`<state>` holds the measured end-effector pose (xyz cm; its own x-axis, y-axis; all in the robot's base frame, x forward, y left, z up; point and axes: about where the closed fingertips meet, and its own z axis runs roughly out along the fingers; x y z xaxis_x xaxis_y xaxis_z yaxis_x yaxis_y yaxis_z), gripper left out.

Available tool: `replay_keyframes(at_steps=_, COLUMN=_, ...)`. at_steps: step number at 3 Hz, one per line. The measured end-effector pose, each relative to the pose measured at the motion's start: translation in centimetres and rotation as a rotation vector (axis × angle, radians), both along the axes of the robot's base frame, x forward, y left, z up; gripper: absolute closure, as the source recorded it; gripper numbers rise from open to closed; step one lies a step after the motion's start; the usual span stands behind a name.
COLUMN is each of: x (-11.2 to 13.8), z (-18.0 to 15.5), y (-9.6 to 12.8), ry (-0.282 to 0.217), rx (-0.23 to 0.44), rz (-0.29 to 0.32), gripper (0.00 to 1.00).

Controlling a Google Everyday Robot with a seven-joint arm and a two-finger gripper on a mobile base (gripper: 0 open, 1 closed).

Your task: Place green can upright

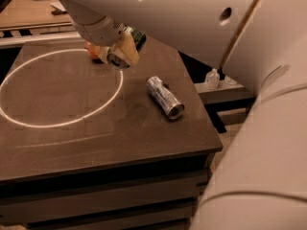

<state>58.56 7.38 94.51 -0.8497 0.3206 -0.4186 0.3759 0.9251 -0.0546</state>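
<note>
Half-hid green can (pixel 137 37) in tool (pixel 120 55), mid-air.

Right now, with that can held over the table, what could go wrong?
1. The green can sits tilted in the gripper, whose fingers are shut on it above the table. Released at that angle, it would probably tip over and roll.
2. The silver can lies on its side close by. A rolling can or a low arm sweep could knock it toward the table's edge.
</note>
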Motion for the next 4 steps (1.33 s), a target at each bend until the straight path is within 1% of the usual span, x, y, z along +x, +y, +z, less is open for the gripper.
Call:
replay_keyframes(at_steps=1, x=-0.2, z=-0.5, y=0.5, ry=0.006, rx=-0.025, rz=0.099, gripper=1.00)
replay_keyframes(at_steps=2, x=-2.9, z=-0.4, y=0.8, ry=-0.016, rx=-0.019, rz=0.343, gripper=1.00)
replay_keyframes(at_steps=3, x=-5.7, z=0.8, y=-0.5, ry=-0.029, rx=0.056, rz=0.520, gripper=1.00)
replay_keyframes(at_steps=4, x=-6.9, z=1.0, y=-0.3, ry=-0.010, rx=0.060, rz=0.632, gripper=1.00)
